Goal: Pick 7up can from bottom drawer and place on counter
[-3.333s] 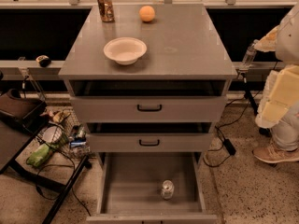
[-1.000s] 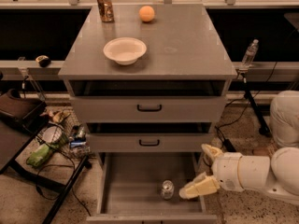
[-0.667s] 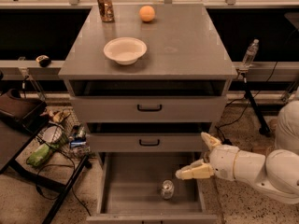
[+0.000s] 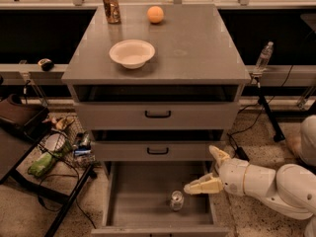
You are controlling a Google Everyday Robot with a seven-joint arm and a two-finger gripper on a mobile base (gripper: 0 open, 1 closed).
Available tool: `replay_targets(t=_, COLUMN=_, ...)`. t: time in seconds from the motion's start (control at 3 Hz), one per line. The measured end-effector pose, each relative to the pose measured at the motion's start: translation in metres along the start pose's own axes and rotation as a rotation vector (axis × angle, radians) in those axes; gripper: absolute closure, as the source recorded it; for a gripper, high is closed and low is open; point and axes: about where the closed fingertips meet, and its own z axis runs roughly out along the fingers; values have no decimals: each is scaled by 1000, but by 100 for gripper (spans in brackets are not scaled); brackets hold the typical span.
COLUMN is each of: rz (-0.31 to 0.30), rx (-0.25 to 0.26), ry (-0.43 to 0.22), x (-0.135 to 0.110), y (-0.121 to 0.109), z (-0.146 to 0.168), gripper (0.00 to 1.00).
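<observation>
The arm (image 4: pixel 269 184) has swung in from the right side of the cabinet over the last few seconds, and the gripper (image 4: pixel 200 169) has sunk slightly lower in the last moment, while the 7up can (image 4: pixel 176 200) is staying just where it was. Nearest the camera, the bottom drawer (image 4: pixel 138 191) is standing pulled fully out, and the can is standing upright on its flat grey floor, right of the middle and toward the front. The gripper is hovering over the drawer's right side, just beside the can and above it, not touching it. Its jaws are spread wide apart, the lower finger (image 4: pixel 200 185) pointing left toward the can and the upper finger (image 4: pixel 217 155) slanting up in front of the middle drawer (image 4: pixel 128 151). That drawer and the top drawer (image 4: pixel 113 116) above it, both with black handles, are sitting partly pulled out. Farther back, the counter (image 4: pixel 197 38) is carrying a white bowl (image 4: pixel 132 53) at its left front, and at its far edge a brown-gold can (image 4: pixel 111 7) is standing just left of an orange (image 4: pixel 155 14). Off to the right, past the cabinet, a clear water bottle (image 4: pixel 263 57) is standing on a ledge.
</observation>
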Motion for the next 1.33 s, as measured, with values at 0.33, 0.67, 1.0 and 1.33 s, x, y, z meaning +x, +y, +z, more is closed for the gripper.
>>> replay_targets(t=0.33, rz=-24, rx=-12, ry=-42, x=14, y=-6, z=22, gripper=0)
replay_targets(t=0.67, rz=-185, rx=2, ry=-169, x=42, y=-42, z=69, gripper=0)
replay_targets(t=1.0, rz=-252, rx=6, ry=-258, x=81, y=-66, z=96, gripper=0)
replay_targets(t=1.33, rz=-247, rx=-11, ry=-279, x=131, y=-70, z=115, gripper=0)
